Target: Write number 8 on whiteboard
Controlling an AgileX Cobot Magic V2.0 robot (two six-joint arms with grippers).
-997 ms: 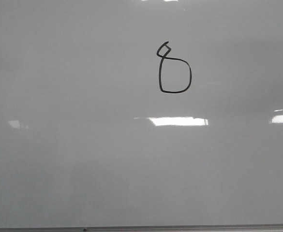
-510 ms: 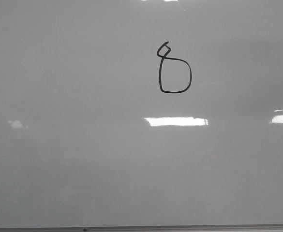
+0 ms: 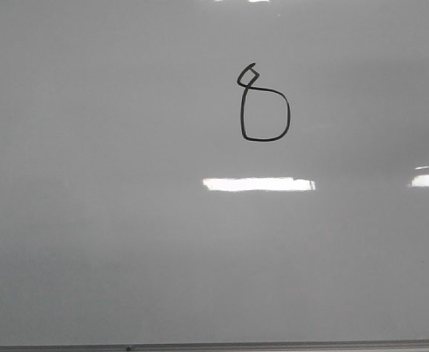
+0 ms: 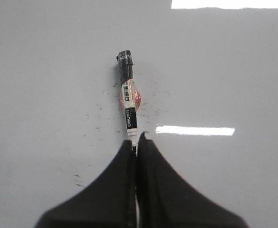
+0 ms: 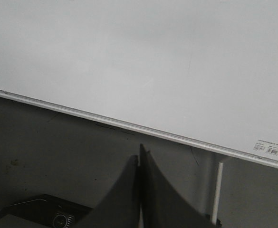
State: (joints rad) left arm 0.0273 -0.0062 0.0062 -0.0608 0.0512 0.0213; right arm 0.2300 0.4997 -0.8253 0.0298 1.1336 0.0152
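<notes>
A: Start with the biggest thing. What's changed on the whiteboard (image 3: 126, 242)?

B: Very little. The number 8 (image 3: 264, 105) sits in the upper middle of the board, a touch right of centre, with the same outline as half a second and a second ago. No stroke has been added. Only the glare has shifted: the bright bar under the figure now reaches further left, and the faint patch at the far left has gone.

A: So what does that mean for the job?

B: I'd judge the writing is done. Both loops look closed, a tiny diamond on top of a larger rounded square, and no arm shows in the front view.

A: And the hands?

B: The left gripper (image 4: 137, 142) is clamped on a marker (image 4: 129, 97). The jaws are pressed together around its lower end and it points toward the board, but from the left wrist view I can't tell whether the tip touches. There are small dark specks (image 4: 98, 116) on the surface around it. The right gripper (image 5: 139, 161) is closed with nothing between its fingers, out past the board's frame edge (image 5: 129, 127) over a dark background.

A: Counts, then?

B: One board, one figure made of two loops, one marker, two grippers. In the front view I count two clear glare bars below the figure, plus a sliver at the top edge. There's also one small label (image 5: 269, 148) near a board corner in the right wrist view, too small to read
</notes>
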